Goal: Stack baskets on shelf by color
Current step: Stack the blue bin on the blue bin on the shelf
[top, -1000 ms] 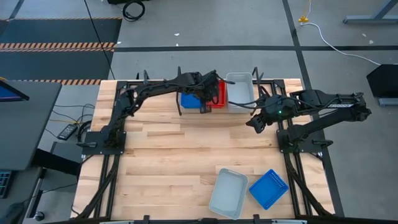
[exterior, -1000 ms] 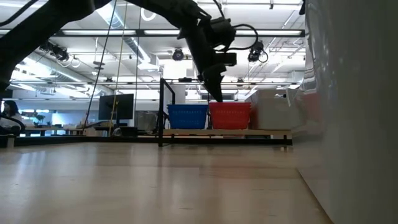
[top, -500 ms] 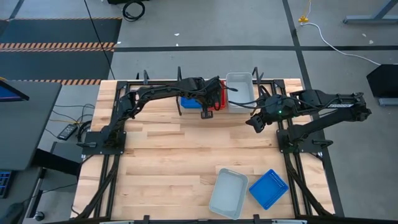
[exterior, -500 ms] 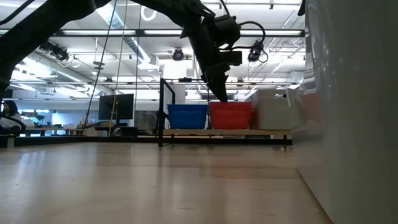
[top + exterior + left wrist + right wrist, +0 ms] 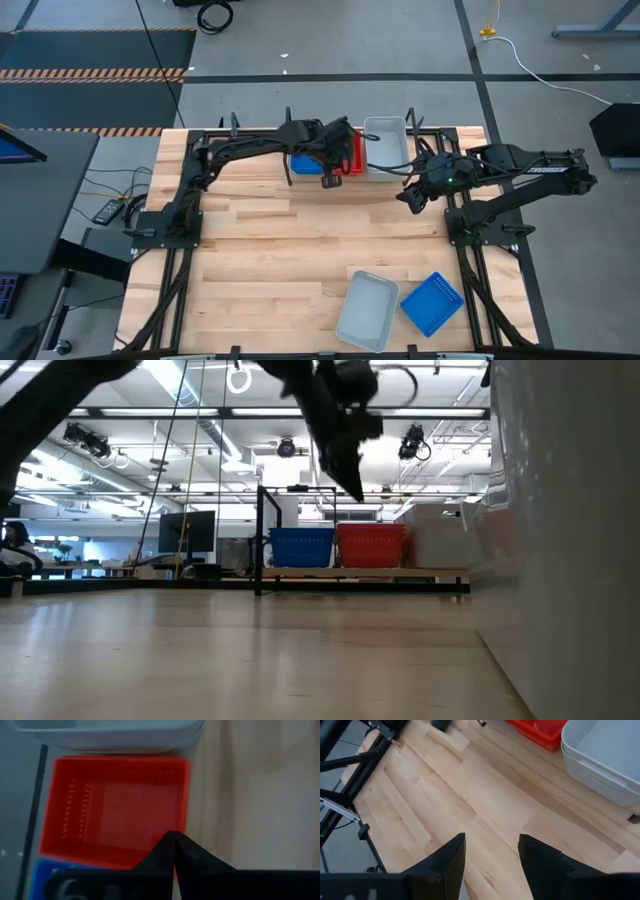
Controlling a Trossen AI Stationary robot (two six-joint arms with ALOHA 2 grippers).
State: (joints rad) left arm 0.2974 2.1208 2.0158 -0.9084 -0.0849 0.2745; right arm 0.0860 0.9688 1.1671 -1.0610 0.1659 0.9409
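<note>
On your light wooden plank surface (image 5: pixel 270 250), the shelf (image 5: pixel 262 540) holds a blue basket (image 5: pixel 302 547), a red mesh basket (image 5: pixel 117 805) and a smooth pale grey-white basket (image 5: pixel 386 141) side by side. Your left gripper (image 5: pixel 173 842) hovers over the red basket, fingers together; your right gripper (image 5: pixel 490 852) waits near the shelf, fingers apart. Near the front edge lie a rectangular pale grey-white basket (image 5: pixel 367 309) and a blue mesh basket (image 5: pixel 432 303), just beside each other.

Grey concrete floor (image 5: pixel 330 50) — striped hazard tape (image 5: pixel 90 72), bright ceiling lights (image 5: pixel 200 430).
</note>
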